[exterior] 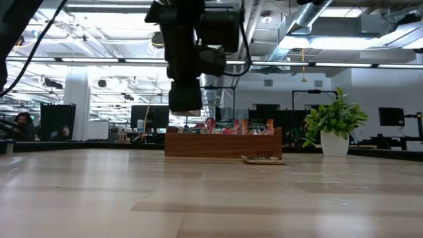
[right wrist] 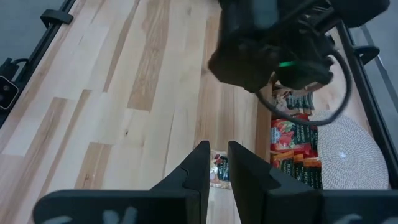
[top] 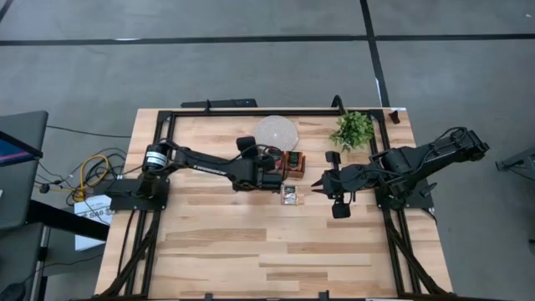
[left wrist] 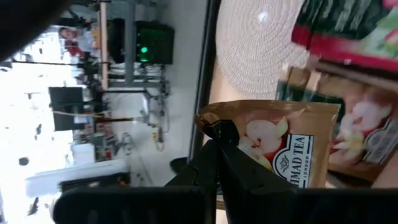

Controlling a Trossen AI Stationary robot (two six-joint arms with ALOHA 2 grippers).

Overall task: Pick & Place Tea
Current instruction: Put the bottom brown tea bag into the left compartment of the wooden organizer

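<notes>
Left tool: left tool (left wrist: 217, 146) clamped on 1 tea sachet (left wrist: 283, 146), held up beside the wooden tray (top: 294, 162).
Right tool: right tool (right wrist: 217, 163) waits on the tray's far side from the left arm, fingers slightly apart, nothing between them.
Key relation: a loose sachet (top: 290, 195) lies flat on the bench (top: 251, 251) just in front of the tray, between both tools; the right looks better lined up with it.
Materials: glossy foil-paper sachets, thin, square, floppy; tray rigid wood; bench pale planks.
Tray contents: red sachets (exterior: 238, 126) standing on edge.
</notes>
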